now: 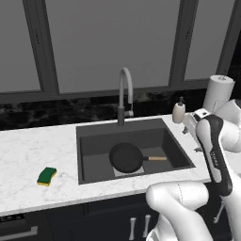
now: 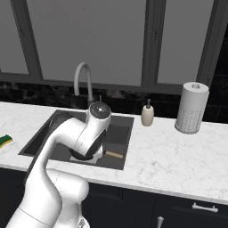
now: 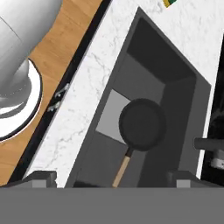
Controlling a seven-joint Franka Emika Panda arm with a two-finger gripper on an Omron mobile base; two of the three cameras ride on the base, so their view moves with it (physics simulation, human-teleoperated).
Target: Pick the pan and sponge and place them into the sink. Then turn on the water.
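Note:
The black pan (image 1: pixel 126 157) lies flat on the bottom of the dark sink (image 1: pixel 89 141), its wooden handle (image 1: pixel 156 158) pointing right. In the right base view my arm covers most of the pan, and its handle (image 2: pixel 114 154) sticks out. The green and yellow sponge (image 1: pixel 47 176) rests on the marble counter left of the sink. In the hand view my gripper (image 3: pixel 113 177) hangs high over the sink, looking down on the pan (image 3: pixel 142 124). It is open, its fingertips (image 3: pixel 43 177) wide apart with nothing between them. No water is in view at the faucet (image 1: pixel 124 92).
A soap dispenser (image 1: pixel 179 112) and a paper towel roll (image 1: pixel 218 93) stand on the counter right of the sink. Windows and a dark backsplash run behind the faucet. Cabinet fronts with handles (image 1: pixel 133 226) sit below the counter edge.

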